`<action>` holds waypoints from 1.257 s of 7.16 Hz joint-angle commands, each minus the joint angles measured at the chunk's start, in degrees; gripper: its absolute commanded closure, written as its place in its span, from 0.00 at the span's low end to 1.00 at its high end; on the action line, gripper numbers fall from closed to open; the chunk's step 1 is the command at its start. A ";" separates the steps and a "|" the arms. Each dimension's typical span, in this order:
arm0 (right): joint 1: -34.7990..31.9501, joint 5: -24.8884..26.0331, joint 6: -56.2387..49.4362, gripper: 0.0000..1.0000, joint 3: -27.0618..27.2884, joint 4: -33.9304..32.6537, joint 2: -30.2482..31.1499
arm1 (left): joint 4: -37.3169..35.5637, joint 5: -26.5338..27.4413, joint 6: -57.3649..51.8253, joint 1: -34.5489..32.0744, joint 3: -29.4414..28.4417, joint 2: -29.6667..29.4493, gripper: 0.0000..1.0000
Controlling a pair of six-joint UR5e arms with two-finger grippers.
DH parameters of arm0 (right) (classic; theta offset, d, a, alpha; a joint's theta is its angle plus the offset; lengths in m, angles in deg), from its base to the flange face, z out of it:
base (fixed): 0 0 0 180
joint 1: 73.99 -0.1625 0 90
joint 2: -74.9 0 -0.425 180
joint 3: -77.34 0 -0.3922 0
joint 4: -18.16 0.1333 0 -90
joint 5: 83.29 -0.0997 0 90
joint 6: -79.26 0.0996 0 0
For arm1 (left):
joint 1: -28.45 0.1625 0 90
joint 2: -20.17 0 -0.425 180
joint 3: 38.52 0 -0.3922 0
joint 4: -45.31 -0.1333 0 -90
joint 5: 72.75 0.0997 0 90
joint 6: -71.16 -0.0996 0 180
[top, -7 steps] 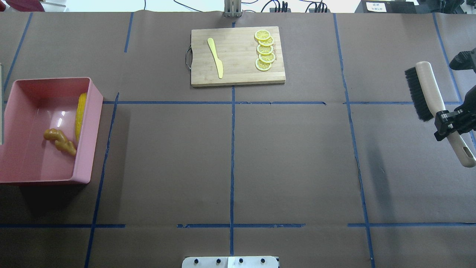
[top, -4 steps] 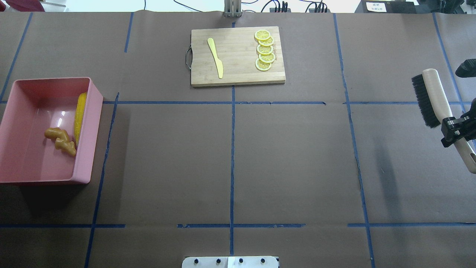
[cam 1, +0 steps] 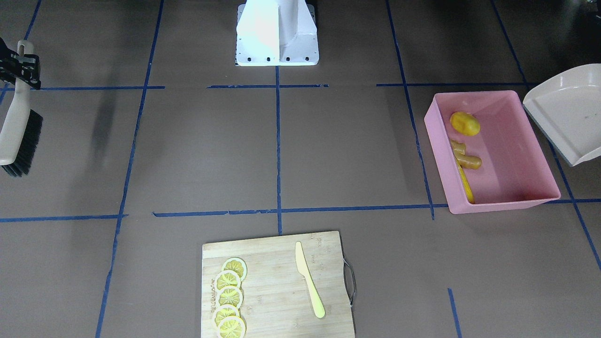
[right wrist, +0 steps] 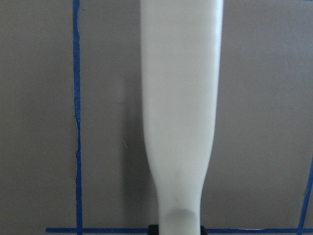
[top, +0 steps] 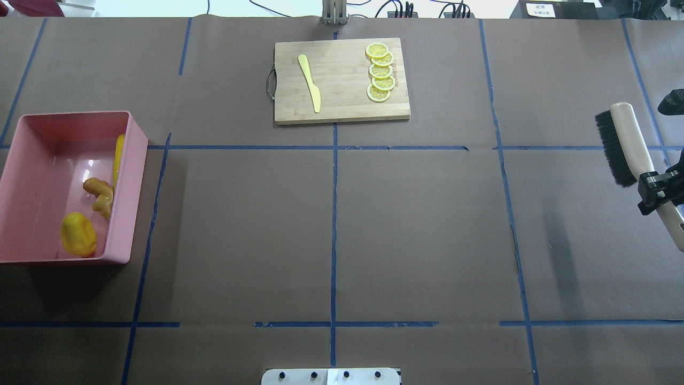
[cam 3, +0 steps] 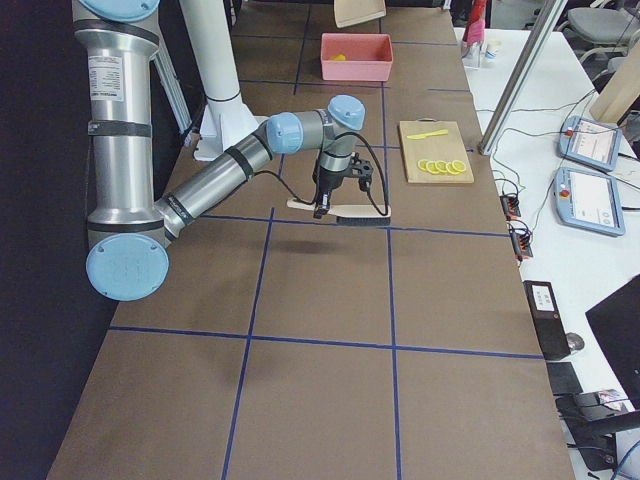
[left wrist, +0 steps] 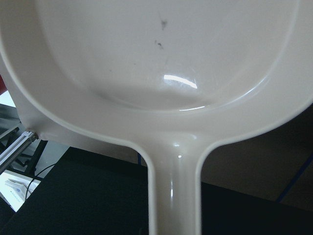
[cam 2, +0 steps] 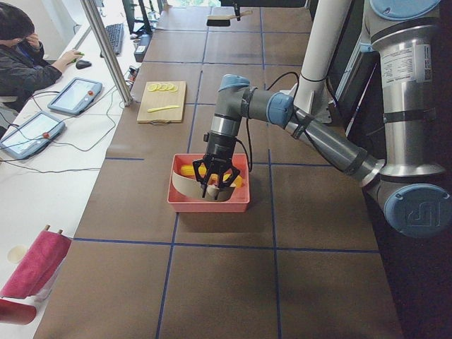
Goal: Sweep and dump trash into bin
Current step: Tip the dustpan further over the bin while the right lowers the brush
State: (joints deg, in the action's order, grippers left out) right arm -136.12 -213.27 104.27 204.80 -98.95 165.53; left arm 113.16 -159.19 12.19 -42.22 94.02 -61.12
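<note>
The pink bin (top: 128, 187) stands at the table's left end and also shows in the front view (cam 1: 497, 206). In it lie the corn cob (top: 117, 160) along the right wall, the ginger root (top: 100, 195) and the lumpy yellow piece (top: 78, 234). My right gripper (top: 658, 193) is shut on the handle of a black-bristled brush (top: 625, 139), held above the table's right end. The left wrist view is filled by the empty beige dustpan (left wrist: 161, 58). The dustpan (cam 1: 568, 112) hangs just beyond the bin. My left gripper (cam 2: 217, 185) shows only in the side view; it is shut on the dustpan's handle.
A wooden cutting board (top: 342, 107) with a pale yellow knife (top: 310, 83) and several lemon slices (top: 380, 72) lies at the far middle. The robot base (cam 1: 277, 33) is at the near middle edge. A person sits at a desk (cam 2: 21, 42) beyond the table.
The lumpy yellow piece has dropped into the bin's near corner. The ginger root has shifted toward the right wall. The brush has moved right, toward the table's end.
</note>
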 commanded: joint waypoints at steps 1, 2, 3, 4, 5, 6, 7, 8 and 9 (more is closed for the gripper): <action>0.08 1.13 -1.10 0.99 -0.29 0.04 1.21 | -2.11 2.24 0.00 0.53 1.32 -0.97 1.00; 0.17 1.13 -1.10 0.99 -0.90 -0.04 2.69 | -2.20 2.24 -0.09 0.53 1.32 -1.41 1.00; 0.34 1.05 -1.10 0.99 -1.25 0.82 4.96 | -2.20 2.24 -0.09 0.53 1.32 -1.68 1.00; 0.35 0.52 -0.75 0.99 -1.86 6.49 8.03 | -2.29 2.16 -0.09 0.53 1.32 -2.38 1.00; 0.35 -0.09 0.03 0.99 -5.44 14.81 10.59 | -2.29 2.16 -0.09 0.79 1.23 -2.64 1.00; 0.35 -0.45 2.56 0.99 -9.65 22.47 11.40 | -2.38 2.16 -0.09 0.97 1.32 -2.99 1.00; 1.74 -2.19 7.81 0.99 -12.04 29.15 11.40 | -2.38 2.07 -0.09 0.97 1.32 -3.00 1.00; 4.54 -2.29 13.52 0.99 -13.46 35.23 11.40 | -2.38 1.89 -0.18 0.97 1.67 -3.00 1.00; 7.96 -2.21 17.75 0.99 -14.78 39.55 11.40 | -2.46 -0.02 -0.18 0.97 2.45 -3.00 1.00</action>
State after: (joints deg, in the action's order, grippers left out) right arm -131.84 -215.29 116.23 191.97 -65.84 176.86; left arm 110.77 -157.68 12.04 -41.26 95.76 -64.09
